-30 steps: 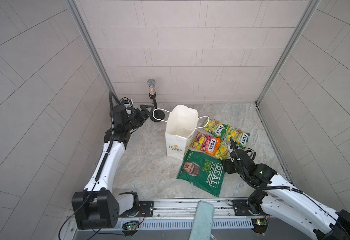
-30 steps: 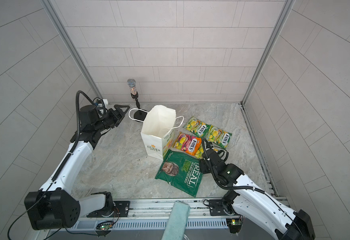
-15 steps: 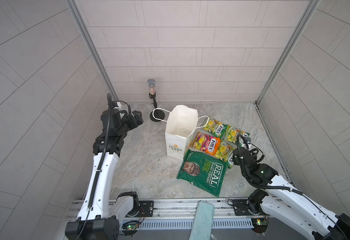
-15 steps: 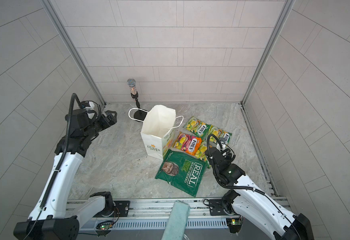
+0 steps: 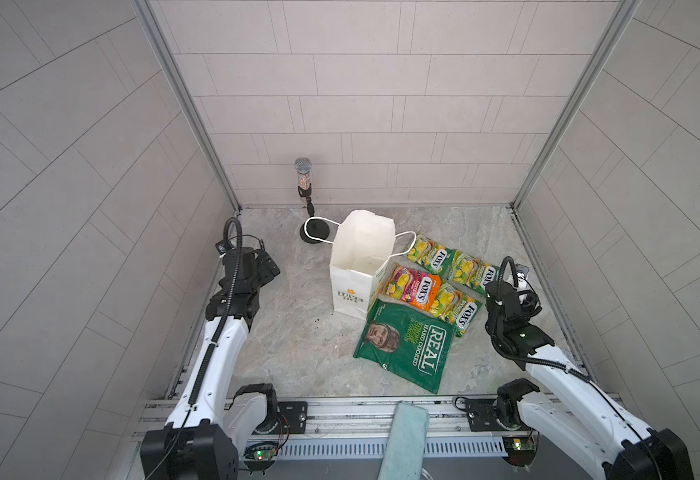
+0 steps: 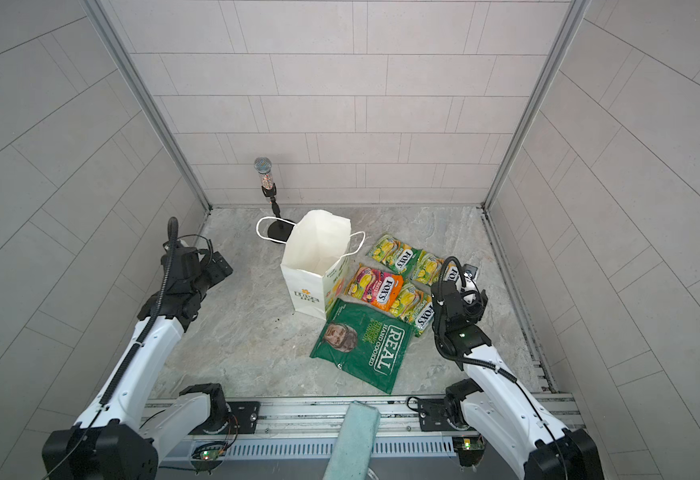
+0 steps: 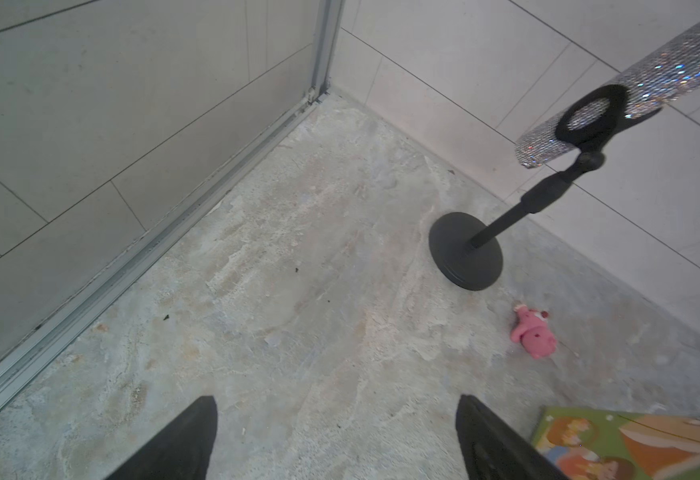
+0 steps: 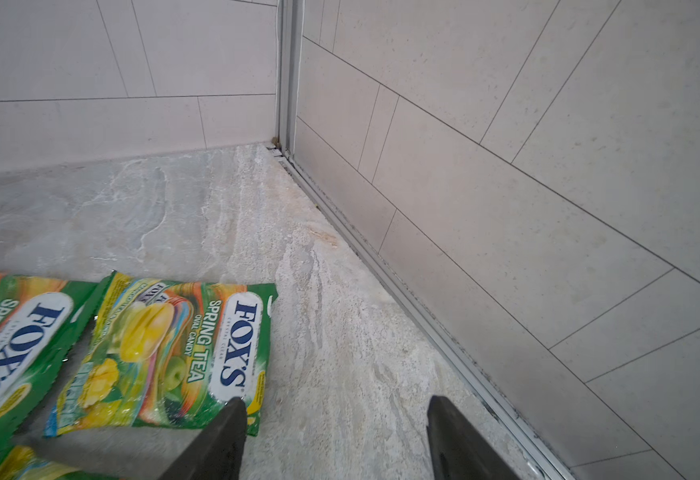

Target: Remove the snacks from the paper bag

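So the tall white paper carrier bag is standing upright mid-floor, mouth wide open, cord handles flopped out to either side. All the snacks are lying flat on the grey stone floor to its right. The big dark green "REAL" crisp bag is nearest the front, with its top corner right against the bag's base. The pink-orange "FOX'S" packet sits just beside the bag's side, and the three green-yellow "FOX'S" packets are fanned around it. The left arm slants up along the left wall from its front rail base, wrist bent, well apart from the bag. The left gripper aims at the far left corner with its jaws spread really wide and nothing in them. Past it are the glittery silver microphone on a black round-based stand and a tiny pink toy. The right arm comes up from the front right, elbow low, wrist raised. The right gripper has its jaws parted over bare floor, holding nothing. One fingertip lines up with the corner of the rightmost green-yellow packet, and I can't tell if it touches.
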Robot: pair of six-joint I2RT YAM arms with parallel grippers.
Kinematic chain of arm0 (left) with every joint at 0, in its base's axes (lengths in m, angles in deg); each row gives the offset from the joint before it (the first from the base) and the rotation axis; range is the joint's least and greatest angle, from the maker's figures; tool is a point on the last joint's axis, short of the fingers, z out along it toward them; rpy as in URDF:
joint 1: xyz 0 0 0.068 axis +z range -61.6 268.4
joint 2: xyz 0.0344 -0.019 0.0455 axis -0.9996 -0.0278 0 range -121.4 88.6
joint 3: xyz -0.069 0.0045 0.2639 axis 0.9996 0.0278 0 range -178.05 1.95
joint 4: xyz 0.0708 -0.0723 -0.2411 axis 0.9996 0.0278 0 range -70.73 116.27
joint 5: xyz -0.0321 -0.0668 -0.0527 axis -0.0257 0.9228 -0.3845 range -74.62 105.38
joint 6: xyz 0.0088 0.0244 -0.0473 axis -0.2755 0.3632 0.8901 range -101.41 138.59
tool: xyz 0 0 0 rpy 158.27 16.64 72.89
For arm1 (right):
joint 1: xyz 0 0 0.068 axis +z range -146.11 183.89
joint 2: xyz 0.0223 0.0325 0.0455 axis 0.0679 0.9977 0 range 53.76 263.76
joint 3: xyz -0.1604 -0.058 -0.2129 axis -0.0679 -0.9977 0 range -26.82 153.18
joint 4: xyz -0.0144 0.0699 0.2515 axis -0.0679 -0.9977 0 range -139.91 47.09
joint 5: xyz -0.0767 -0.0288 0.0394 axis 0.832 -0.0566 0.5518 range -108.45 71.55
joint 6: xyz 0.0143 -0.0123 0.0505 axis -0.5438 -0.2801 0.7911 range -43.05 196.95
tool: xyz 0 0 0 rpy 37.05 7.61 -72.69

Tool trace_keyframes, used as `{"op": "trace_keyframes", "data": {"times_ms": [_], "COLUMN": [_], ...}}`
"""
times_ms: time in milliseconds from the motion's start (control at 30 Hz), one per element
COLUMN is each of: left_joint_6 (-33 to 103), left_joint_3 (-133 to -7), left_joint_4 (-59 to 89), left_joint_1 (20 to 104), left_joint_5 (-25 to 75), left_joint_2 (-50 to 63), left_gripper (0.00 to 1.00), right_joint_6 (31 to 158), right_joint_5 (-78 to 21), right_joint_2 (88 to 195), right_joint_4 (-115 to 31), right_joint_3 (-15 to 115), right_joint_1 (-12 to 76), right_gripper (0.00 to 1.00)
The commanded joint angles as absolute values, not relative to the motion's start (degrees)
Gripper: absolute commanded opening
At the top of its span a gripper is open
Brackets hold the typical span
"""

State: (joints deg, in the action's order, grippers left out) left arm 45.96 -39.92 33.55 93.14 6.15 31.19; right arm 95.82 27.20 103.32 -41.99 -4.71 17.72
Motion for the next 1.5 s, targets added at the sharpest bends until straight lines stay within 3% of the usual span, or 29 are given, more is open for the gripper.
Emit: {"op": "trace_keyframes", "data": {"times_ms": [0, 200, 500, 933, 1100, 1200, 1367, 1467], "left_joint_6": [44.25, 36.99, 30.24, 28.55, 26.02, 25.21, 24.21, 24.23], "left_joint_3": [-33.85, -26.88, -20.22, -15.75, -12.52, -12.60, -11.43, -11.00], "left_joint_4": [20.54, 7.00, -9.91, -28.31, -42.36, -43.78, -53.34, -51.95], "left_joint_1": [93.33, 93.33, 93.23, 93.24, 93.22, 93.17, 93.17, 93.20], "left_joint_5": [-0.24, -3.24, -0.13, 6.28, 11.57, 13.87, 18.13, 17.48], "left_joint_2": [31.88, 27.34, 18.99, 11.33, 4.39, 2.35, -4.19, -2.90], "left_gripper": [0.95, 0.95, 0.95, 0.97, 0.97, 0.98, 0.99, 0.99], "right_joint_6": [90.37, 87.81, 84.17, 82.82, 81.46, 79.61, 78.75, 78.73], "right_joint_5": [29.90, 31.32, 30.68, 21.92, 16.49, 13.03, 9.85, 8.79], "right_joint_2": [106.29, 114.74, 128.48, 131.13, 132.80, 136.65, 139.88, 140.53], "right_joint_4": [-27.58, -14.98, -3.36, 1.86, 9.21, 17.84, 19.38, 20.39], "right_joint_3": [-7.69, -9.86, -7.46, -8.12, -10.04, -11.63, -11.01, -11.32], "right_joint_1": [15.99, 13.37, 11.72, 11.69, 11.53, 11.44, 11.37, 11.29], "right_gripper": [0.70, 0.70, 0.71, 0.74, 0.74, 0.74, 0.75, 0.75]}}
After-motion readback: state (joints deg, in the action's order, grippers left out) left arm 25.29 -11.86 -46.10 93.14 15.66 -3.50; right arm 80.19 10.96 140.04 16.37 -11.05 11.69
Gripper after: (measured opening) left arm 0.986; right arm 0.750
